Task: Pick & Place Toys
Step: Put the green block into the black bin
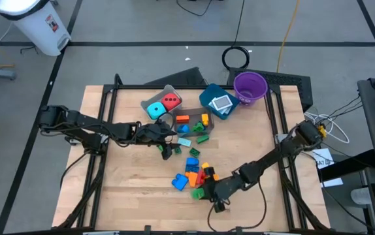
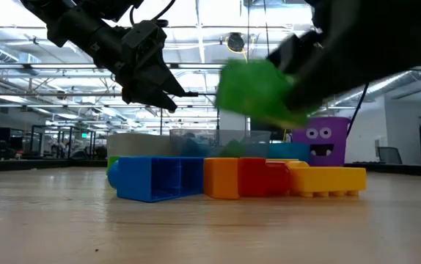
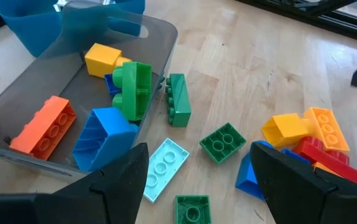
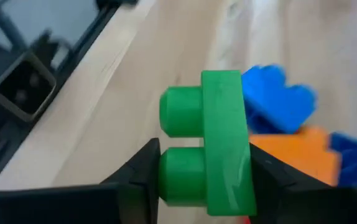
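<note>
Right claw (image 4: pixel 204 171), near edge of the tabletop (image 1: pixel 135 196): its two dark fingers are closed on a green brick (image 4: pixel 211 144), one on each side, studs pointing sideways; in the low view the brick (image 2: pixel 258 92) hangs clear above the wood. Directly below and beside it lies the near cluster of bricks (image 1: pixel 193 175), which the low view shows as a touching row: blue (image 2: pixel 155 178), orange (image 2: pixel 221 178), red (image 2: pixel 262 178) and yellow (image 2: pixel 328 181).

Left claw (image 3: pixel 194 180), mid-tabletop: fingers spread wide, holding nothing, hovering over loose pieces on the wood, namely a pale cyan flat plate (image 3: pixel 165 169), a small green square brick (image 3: pixel 223 142) and a long green brick (image 3: pixel 178 99) lying just beside the wall of the clear bin (image 3: pixel 166 43). Inside that bin rest an orange brick (image 3: pixel 45 124), a blue brick (image 3: pixel 104 137), an upright green brick (image 3: pixel 135 90) and a yellow brick (image 3: pixel 104 59).

Farther back: a grey bin (image 1: pixel 149 98) holds a cyan cube (image 1: pixel 155 109) and a red cube (image 1: pixel 170 101) side by side; a teal bin (image 1: pixel 208 94) holds a flat card (image 1: pixel 221 104); a purple cup (image 1: pixel 250 86) stands just beside the teal bin, at the far edge.
</note>
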### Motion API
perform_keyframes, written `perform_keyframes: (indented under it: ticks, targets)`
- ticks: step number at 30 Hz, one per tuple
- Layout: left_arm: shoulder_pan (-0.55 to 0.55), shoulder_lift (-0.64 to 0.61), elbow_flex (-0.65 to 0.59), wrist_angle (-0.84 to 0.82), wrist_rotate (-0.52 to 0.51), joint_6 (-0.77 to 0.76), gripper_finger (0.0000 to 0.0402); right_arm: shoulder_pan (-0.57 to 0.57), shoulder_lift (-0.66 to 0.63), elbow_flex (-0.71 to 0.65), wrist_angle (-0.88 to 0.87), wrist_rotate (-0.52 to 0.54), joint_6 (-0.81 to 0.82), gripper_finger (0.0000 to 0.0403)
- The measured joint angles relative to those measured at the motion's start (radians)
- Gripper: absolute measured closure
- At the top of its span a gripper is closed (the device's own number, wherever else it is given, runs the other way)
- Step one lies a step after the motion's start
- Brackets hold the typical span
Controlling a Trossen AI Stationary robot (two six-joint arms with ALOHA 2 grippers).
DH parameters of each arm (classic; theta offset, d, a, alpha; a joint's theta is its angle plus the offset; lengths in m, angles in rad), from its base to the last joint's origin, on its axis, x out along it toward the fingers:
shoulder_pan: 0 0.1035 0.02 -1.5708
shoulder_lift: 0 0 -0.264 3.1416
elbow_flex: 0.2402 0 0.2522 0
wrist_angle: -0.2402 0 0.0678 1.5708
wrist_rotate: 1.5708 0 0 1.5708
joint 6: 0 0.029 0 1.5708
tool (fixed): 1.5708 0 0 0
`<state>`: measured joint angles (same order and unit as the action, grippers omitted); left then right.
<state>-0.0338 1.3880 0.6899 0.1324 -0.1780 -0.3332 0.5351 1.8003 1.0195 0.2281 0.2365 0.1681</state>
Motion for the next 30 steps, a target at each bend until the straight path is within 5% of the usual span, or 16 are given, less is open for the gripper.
perform_keyframes:
  ticks: [15, 30]
  targets:
    - [0.000, 0.000, 0.000, 0.031, -0.007, 0.043, 0.0117, -0.204, -0.057, 0.000, -0.039, -0.003, 0.070, 0.0267]
    - [0.014, 0.000, 0.000, 0.089, -0.008, 0.151, 0.0117, -0.520, -0.189, 0.000, -0.226, 0.029, -0.152, 0.0265]
